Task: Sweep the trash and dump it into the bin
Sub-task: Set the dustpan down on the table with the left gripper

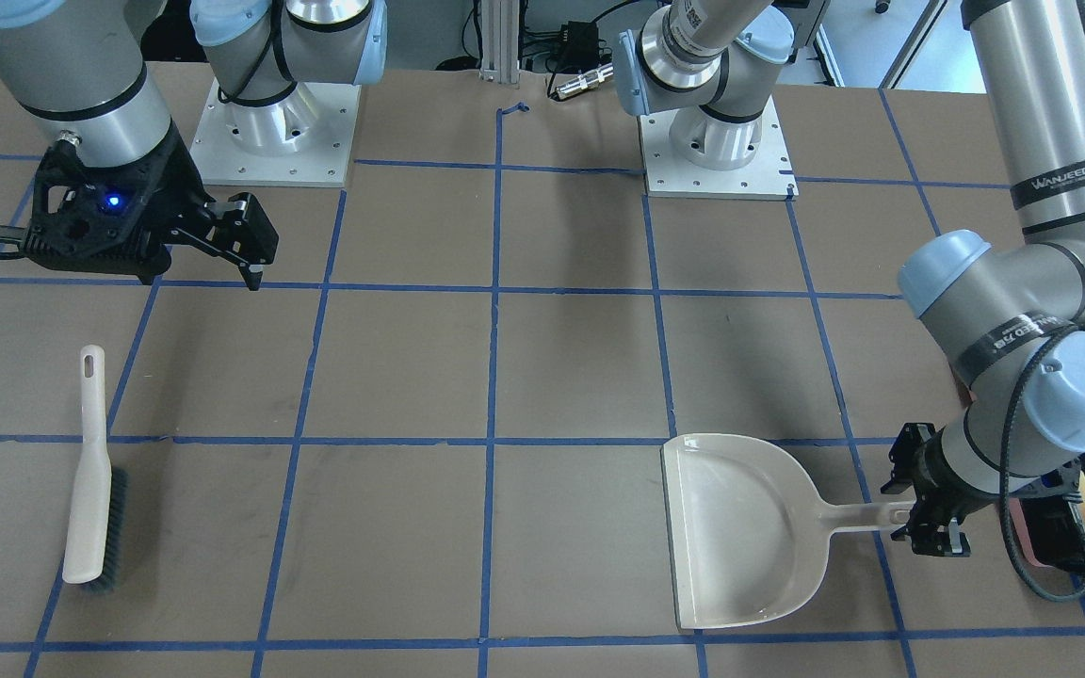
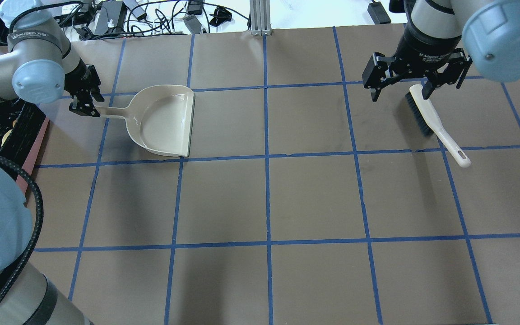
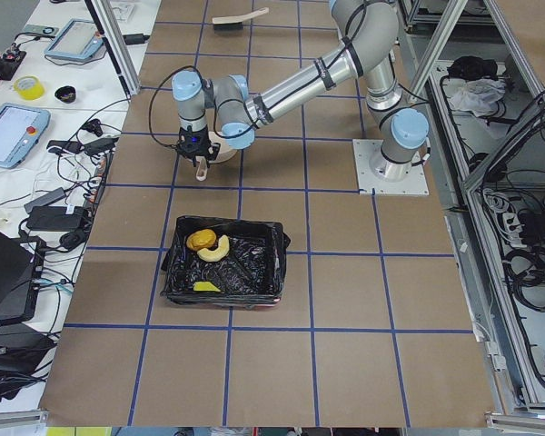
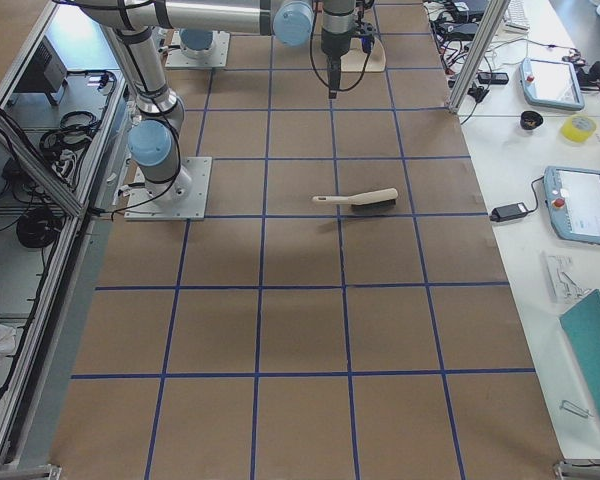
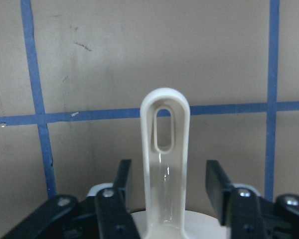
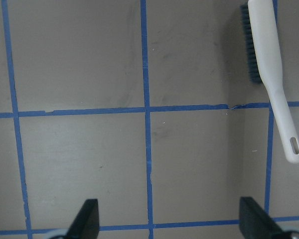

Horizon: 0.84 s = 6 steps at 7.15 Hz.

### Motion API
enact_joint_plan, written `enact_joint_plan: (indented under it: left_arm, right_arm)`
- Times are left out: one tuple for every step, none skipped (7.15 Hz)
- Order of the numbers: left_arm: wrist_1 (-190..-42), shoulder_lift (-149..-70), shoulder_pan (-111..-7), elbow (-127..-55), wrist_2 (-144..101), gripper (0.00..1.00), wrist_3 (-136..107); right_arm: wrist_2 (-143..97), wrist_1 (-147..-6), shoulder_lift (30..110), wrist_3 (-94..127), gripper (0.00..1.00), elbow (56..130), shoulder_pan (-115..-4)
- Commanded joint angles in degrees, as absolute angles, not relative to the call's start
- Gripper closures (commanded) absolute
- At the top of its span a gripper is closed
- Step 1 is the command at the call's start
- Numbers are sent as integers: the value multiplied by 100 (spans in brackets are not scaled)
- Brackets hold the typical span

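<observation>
The trash lies inside the bin (image 3: 274,269), a container lined with a black bag: a bread roll (image 3: 197,240), a croissant (image 3: 215,252) and a yellow wedge (image 3: 205,287). The beige dustpan (image 1: 740,527) rests flat on the table. My left gripper (image 5: 168,172) is open around the dustpan's handle (image 5: 165,149), with a gap on each side. A white brush (image 2: 427,119) lies on the table by itself. Above and beside it hovers my right gripper (image 2: 399,94), open and holding nothing.
The bin's pink edge (image 2: 34,149) sits just beyond my left gripper, well in from the table's end. Both arm bases (image 1: 274,132) stand at the robot's side. Cables and boxes lie past the far table edge (image 2: 151,18).
</observation>
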<state>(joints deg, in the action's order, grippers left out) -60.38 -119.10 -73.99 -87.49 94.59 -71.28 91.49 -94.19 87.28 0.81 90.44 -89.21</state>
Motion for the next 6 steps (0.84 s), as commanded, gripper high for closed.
enact_joint_plan:
  left_arm:
    - [-6047,-11883,-7400,-8693,9501,19,-7119]
    - [-6047,-11839,-7392,-8614,9553,14,-7119]
    - [-5977,-11821,-7383,-8465,9658,0,-7119]
    - [-5942,-11900,-7400,-8290,10025,0,-7128]
    - [-5924,-11874,-7400,-8245,10063,0,-7093]
    - [-5915,-11770,-7409,-8244,10055,0,-7180]
  right_arm:
    - [9079,-9439,8736,114,0,9044,-8930]
    - [9088,-9439,8736,123,0,9044,-8930]
    - [9070,-9439,8728,158,0,9044,-8930]
    - [9079,-9431,8719,341,0,9018,-8973]
    - [9105,-9465,8710,378,0,8991,-9130]
    - [9149,-9466,8693,413,0,8991,-9184]
